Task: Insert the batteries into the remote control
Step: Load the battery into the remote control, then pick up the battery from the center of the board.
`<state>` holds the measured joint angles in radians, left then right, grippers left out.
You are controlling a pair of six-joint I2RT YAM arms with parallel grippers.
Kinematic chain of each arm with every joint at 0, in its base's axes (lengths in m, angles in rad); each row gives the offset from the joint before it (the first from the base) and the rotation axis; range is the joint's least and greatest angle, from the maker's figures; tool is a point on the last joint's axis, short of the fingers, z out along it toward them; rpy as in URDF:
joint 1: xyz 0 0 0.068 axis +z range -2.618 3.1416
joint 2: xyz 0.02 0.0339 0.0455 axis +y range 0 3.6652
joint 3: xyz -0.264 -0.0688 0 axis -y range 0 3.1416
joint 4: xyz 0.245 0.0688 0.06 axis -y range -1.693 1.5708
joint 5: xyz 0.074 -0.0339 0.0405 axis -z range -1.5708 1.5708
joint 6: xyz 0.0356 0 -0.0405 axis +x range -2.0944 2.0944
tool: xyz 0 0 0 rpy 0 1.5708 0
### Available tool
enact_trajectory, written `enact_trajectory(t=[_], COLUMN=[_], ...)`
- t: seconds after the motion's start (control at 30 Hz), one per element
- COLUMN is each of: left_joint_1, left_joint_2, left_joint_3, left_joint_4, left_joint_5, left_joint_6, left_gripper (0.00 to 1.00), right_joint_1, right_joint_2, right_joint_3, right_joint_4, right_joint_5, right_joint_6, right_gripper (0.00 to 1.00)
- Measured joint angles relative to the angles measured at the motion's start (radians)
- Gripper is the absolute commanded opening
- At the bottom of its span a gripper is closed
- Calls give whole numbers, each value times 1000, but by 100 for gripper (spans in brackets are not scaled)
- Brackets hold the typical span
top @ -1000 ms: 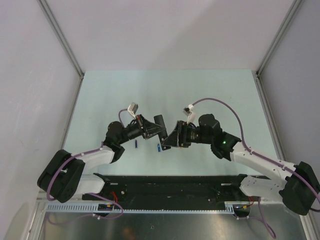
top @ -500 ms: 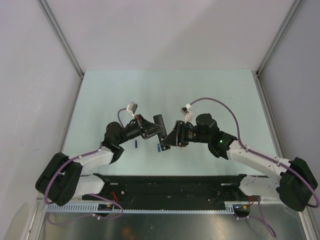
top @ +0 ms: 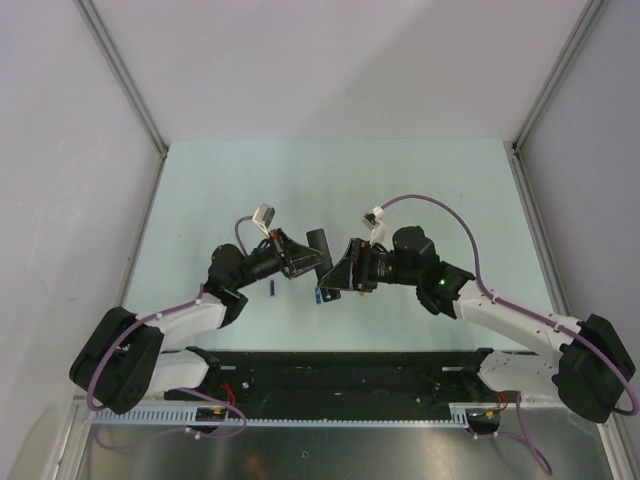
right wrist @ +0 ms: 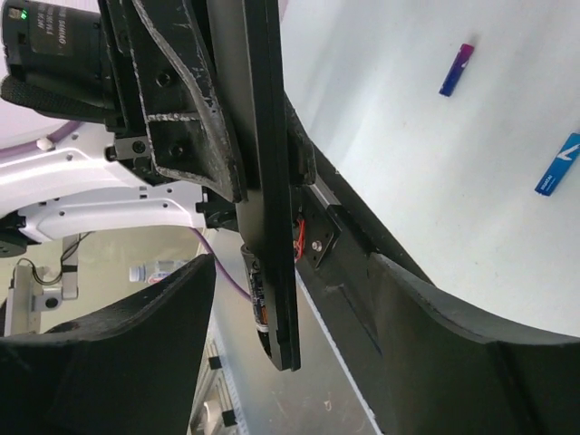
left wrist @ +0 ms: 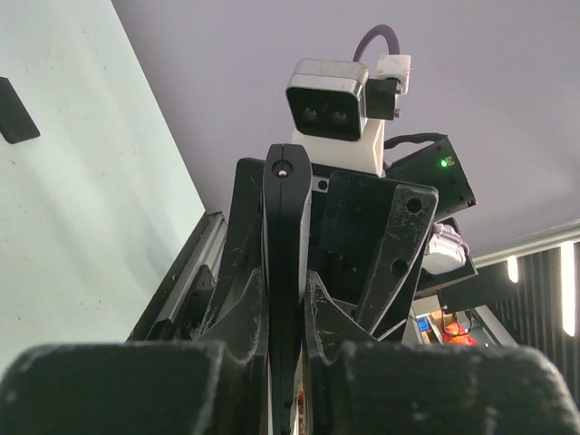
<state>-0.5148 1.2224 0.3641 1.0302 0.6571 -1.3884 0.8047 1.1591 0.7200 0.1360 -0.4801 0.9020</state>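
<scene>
Both arms meet over the middle of the pale green table [top: 430,190], wrists turned toward each other. The left gripper [left wrist: 285,310] is clamped on the remote control [right wrist: 263,181], its fingers [left wrist: 246,313] pressed tight on both flat faces, so the slim black bar is held off the table, edge-on, sticking out toward the other arm. The right gripper [right wrist: 292,290] faces it with jaws spread wide, one finger on each side of the remote's free end and a clear gap on both sides, not gripping. In the left wrist view the right wrist's camera sits just behind the remote's tip. Two batteries lie loose on the table below and near the grippers: a dark blue battery [right wrist: 456,70] with a magenta end, and a lighter blue battery [right wrist: 557,165] a little apart from it, not touching. Both are separate from the remote. A small black square piece [left wrist: 14,109] lies flat on the table off to one side. Can't tell from here whether the remote's battery bay is open.
</scene>
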Motion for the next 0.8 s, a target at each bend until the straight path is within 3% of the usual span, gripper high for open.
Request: enact_trajectory(t=[0.27,0.43,0.57,0.8], left_joint_1=[4,31,51,60], left_joint_2=[0,-13,-51,-190], left_joint_3=[-12,-55,-98,-175], left_joint_4=[1,0,-4,-47], left_joint_5=[-18,-27,-29,-36], left_joint_6=[8,11,18,40], left_gripper=[0,0,0,0], right_joint_1=[-75,-114,-108,-55], right_joint_2=[-137,-245,-175,99], right_joint_3=[12,47,60,60], right_joint_4=[-121,-289,-397,-473], right_joint_5=[44,194,331,530], right_joint_6=[-30,-116,-180,-279], right_gripper=[76,67,55,43])
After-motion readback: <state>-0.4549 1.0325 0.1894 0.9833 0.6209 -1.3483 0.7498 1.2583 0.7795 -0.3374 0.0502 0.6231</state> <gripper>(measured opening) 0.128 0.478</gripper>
